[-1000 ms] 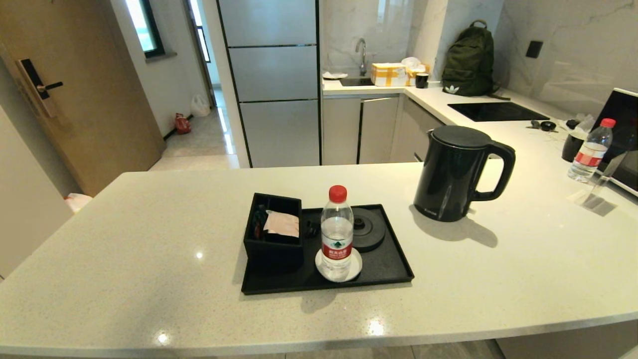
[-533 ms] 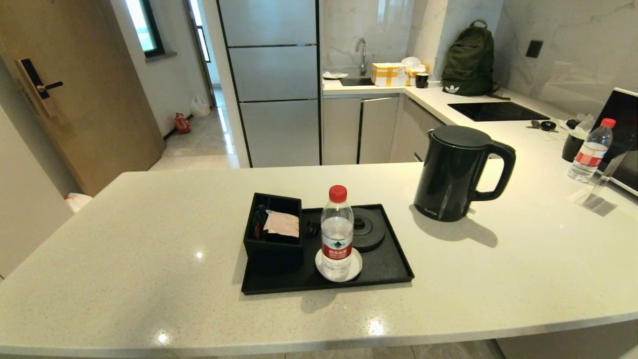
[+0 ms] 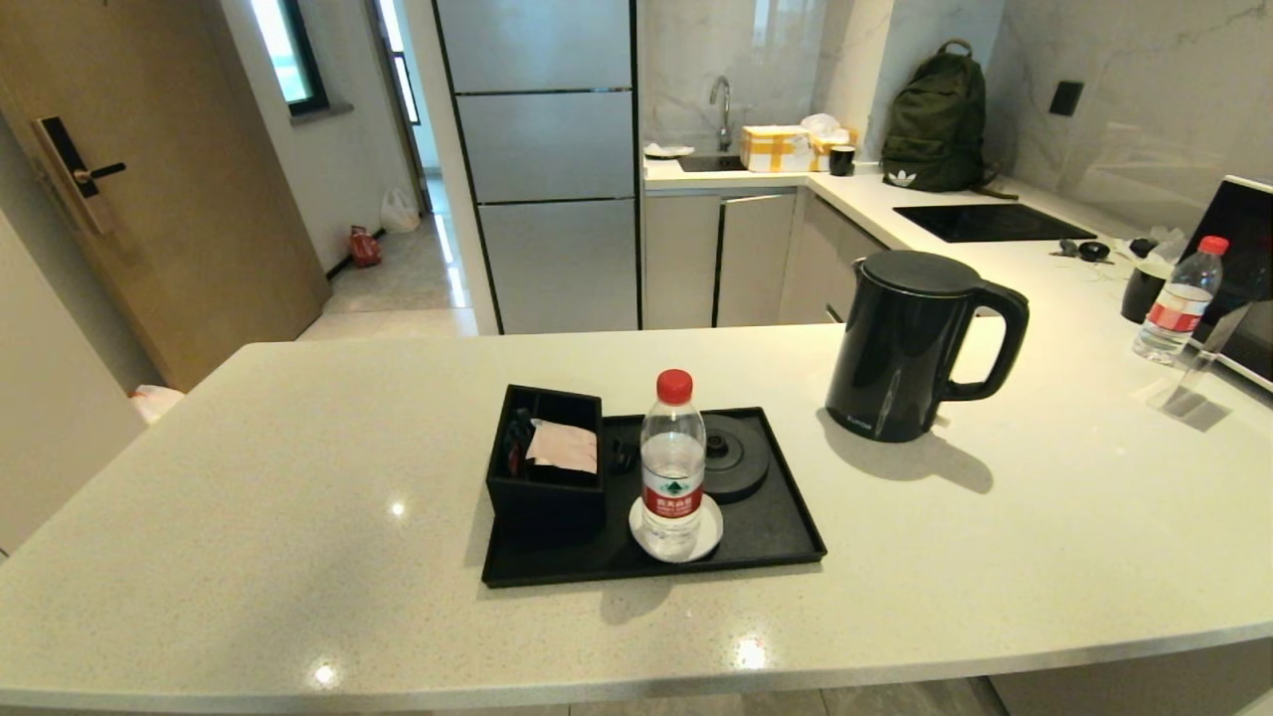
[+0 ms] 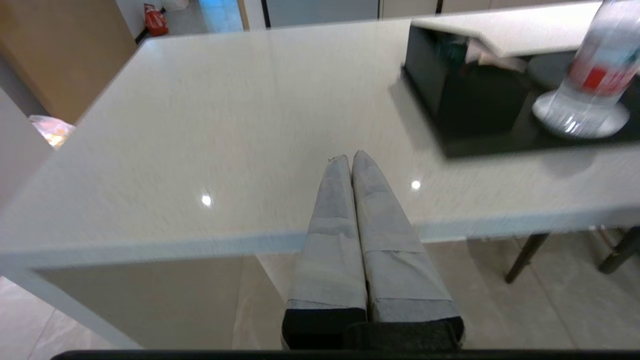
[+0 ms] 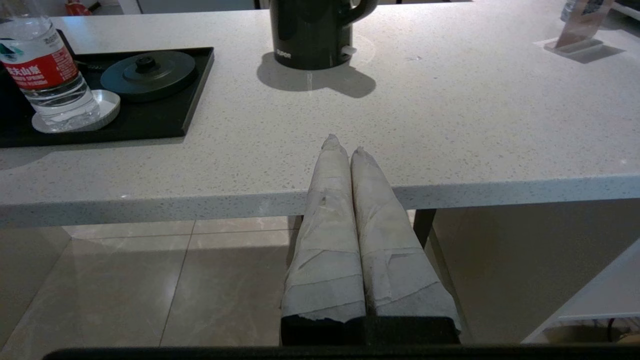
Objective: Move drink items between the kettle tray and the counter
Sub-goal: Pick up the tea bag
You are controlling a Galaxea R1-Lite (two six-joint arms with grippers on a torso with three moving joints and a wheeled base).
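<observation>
The kettle (image 3: 910,343) stands right of centre on the counter (image 3: 298,517), off its tray (image 3: 766,537), whose round base (image 3: 734,455) sits bare. The sachet (image 3: 563,446) lies in the box (image 3: 545,497). Only my wrist views show my left gripper (image 4: 352,157) and right gripper (image 5: 344,142), both pressed together, empty, at the counter's near edge.

Pale speckled counter (image 3: 298,497) carrying a black tray (image 3: 766,537) near the middle, a black kettle (image 3: 900,343) standing directly on it to the tray's right, and a bottle (image 3: 1179,298) far right.
</observation>
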